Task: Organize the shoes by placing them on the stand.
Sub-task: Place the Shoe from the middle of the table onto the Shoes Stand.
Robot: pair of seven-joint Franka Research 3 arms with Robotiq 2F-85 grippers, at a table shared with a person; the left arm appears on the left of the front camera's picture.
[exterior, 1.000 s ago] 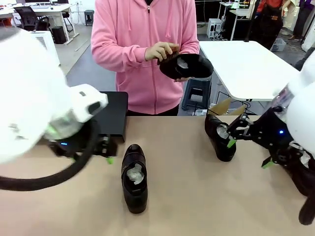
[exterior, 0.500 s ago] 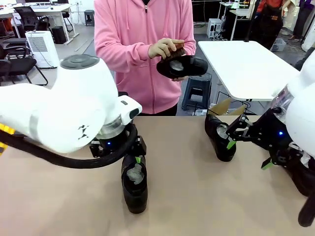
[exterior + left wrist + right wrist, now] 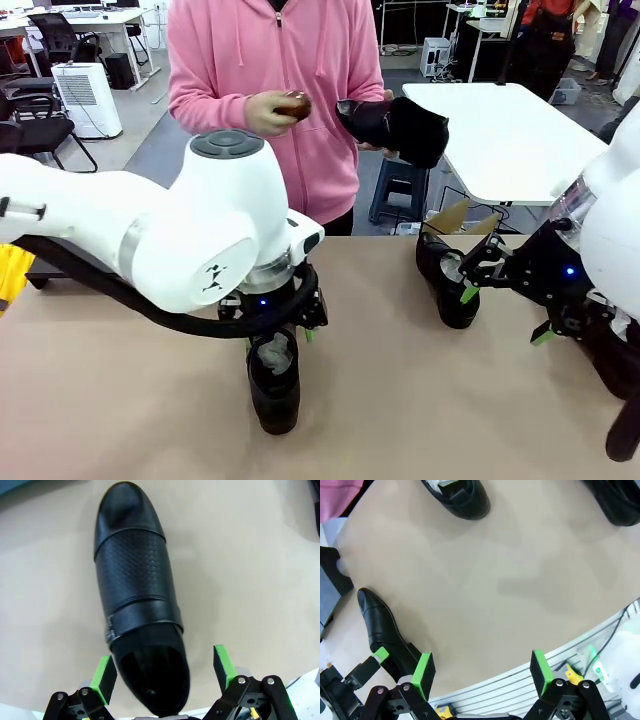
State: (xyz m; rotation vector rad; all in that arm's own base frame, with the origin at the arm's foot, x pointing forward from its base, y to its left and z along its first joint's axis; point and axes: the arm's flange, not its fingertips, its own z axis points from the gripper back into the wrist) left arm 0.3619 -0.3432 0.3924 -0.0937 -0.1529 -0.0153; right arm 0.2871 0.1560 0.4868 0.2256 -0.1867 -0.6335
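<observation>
The middle shoe point(image 3: 273, 385) lay on the bench point(image 3: 400, 400) at about 9 o'clock from the bench's centre, with its toe toward 12 o'clock. In its opening sat a crumpled pale filling point(image 3: 272, 352). Seen from the left wrist, this shoe was glossy black, with a smooth toe cap, a finely textured middle part and a plain strap across the instep.

The left claw point(image 3: 165, 667) was spread wide over the heel end of this shoe, with one of its green pads point(image 3: 106, 676) on each side of the heel. It had hold of nothing.

The right-hand shoe point(image 3: 447, 280) stood well apart, at 2 o'clock from the middle shoe, with its toe toward about 11 o'clock. It also had pale filling inside.

The right claw point(image 3: 505, 312) hung just beside it at its 3 o'clock, fully spread and empty.

At 12 o'clock, beyond the bench, a person in a pink hooded top point(image 3: 270, 60) held the lifted shoe point(image 3: 400, 125) and a small reddish-brown object point(image 3: 292, 104) in the air. What was inside that shoe I could not tell.

A cardboard box point(image 3: 450, 215) showed behind the bench's far edge, with its contents hidden.
</observation>
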